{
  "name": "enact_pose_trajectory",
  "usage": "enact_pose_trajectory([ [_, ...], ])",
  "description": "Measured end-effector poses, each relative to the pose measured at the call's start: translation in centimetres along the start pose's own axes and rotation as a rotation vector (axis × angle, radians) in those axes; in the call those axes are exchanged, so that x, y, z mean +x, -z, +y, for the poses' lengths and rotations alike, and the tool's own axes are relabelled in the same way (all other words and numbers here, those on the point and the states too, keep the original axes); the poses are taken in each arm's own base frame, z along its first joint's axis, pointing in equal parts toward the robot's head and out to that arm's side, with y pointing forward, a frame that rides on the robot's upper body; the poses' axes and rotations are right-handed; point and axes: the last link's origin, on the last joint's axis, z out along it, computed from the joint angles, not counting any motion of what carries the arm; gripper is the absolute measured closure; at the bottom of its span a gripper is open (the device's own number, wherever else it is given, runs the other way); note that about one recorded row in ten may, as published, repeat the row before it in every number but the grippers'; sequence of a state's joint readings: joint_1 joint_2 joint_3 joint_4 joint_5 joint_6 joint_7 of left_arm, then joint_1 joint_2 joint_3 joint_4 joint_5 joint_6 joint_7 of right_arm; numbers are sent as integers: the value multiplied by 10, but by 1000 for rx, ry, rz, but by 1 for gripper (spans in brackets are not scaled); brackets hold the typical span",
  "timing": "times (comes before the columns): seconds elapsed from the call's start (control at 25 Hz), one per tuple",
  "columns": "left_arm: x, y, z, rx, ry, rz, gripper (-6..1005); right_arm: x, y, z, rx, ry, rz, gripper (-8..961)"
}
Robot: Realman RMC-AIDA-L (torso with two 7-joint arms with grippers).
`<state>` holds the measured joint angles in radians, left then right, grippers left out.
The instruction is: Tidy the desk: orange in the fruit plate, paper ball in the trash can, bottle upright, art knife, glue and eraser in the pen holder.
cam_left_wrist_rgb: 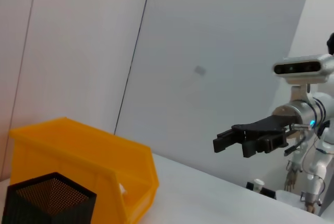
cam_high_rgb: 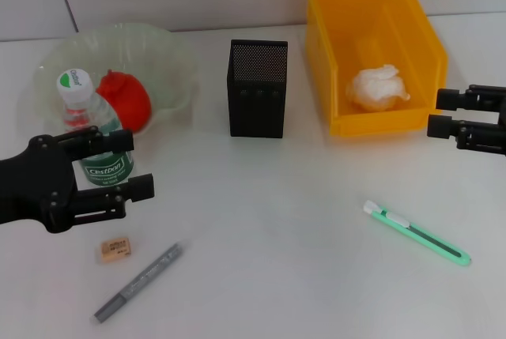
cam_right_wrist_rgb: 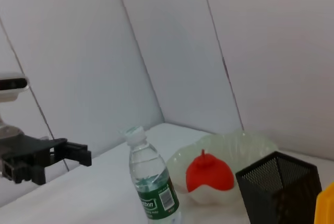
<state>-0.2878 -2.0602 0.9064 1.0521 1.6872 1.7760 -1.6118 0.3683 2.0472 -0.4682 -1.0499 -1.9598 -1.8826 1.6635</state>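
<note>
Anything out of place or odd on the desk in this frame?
Three small items lie loose on the table, not in the pen holder: the green art knife, the eraser and a grey pen-like stick. The bottle stands upright; nothing looks spilled or damaged.

The bottle [cam_high_rgb: 95, 129] carries a green label [cam_high_rgb: 108, 167] with white lettering that seems to read "Cestbon"; the same label [cam_right_wrist_rgb: 155, 200] shows in the right wrist view, its word only partly legible beside a barcode patch. Its white cap [cam_high_rgb: 73, 80] bears a small green word, too small to make out. The eraser [cam_high_rgb: 115, 249] and the grey pen-like stick [cam_high_rgb: 139, 281] have dark printing that cannot be read.
</note>
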Motion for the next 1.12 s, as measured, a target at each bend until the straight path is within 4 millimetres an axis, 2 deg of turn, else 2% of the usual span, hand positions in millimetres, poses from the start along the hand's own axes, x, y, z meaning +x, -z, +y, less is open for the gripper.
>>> enact_pose_trajectory([
  [0.28, -1, -3, -1, -11, -2, 2, 200, -14, 3, -12, 67, -118, 104, 353],
  [0.52, 1, -5, -4, -9, -20, -3, 200, -31, -2, -21, 157, -174, 295, 353],
  [0.72, 1, -7, -4, -10, -29, -4, 201, -44, -12, -30, 213, -209, 427, 353],
  [0.76, 1, -7, -4, -11, -32, -4, 201, -47, -18, -31, 222, -213, 504, 353],
  [1.12, 3, -11, -5, -22, -34, -3, 201, -52, -47, -29, 218, -171, 763, 353],
])
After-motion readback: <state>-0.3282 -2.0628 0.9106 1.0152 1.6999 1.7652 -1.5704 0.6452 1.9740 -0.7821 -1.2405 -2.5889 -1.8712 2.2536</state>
